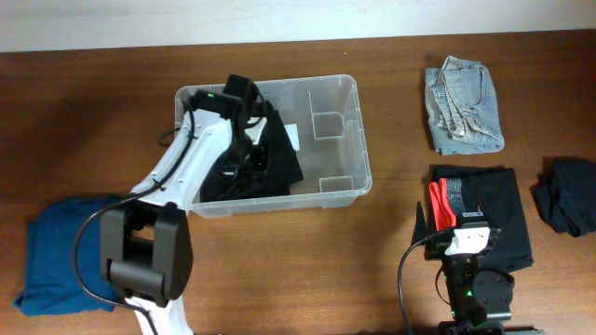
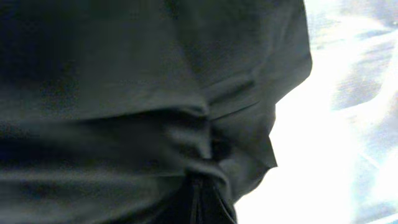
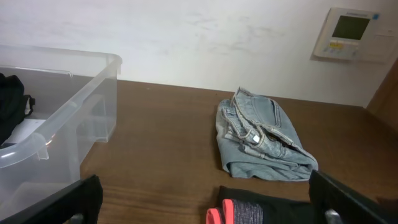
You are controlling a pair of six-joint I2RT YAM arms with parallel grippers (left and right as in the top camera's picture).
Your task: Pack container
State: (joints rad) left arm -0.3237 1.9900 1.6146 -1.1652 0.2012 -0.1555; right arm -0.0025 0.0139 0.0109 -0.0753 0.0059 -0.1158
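Brown wooden table (image 1: 391, 233) under you: nearest, your right gripper (image 1: 463, 226) stands wide open, holding nothing, well apart from the container (image 1: 326, 154). Farther out, left of centre, the container sits upright. Your left gripper (image 1: 247, 126) is inside it, clamped on a black garment (image 2: 124, 93). Expect light, slightly flexing, slick plastic; grip its rolled rim.

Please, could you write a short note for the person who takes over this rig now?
Left gripper: shut on the black garment, inside the container.
Right gripper: open, empty, by the folded black cloth.
Done: black garment lies in the container's left half.
Left to do: release it; jeans, blue garment, folded black cloth with red-grey item, and dark bundle lie outside on the table.
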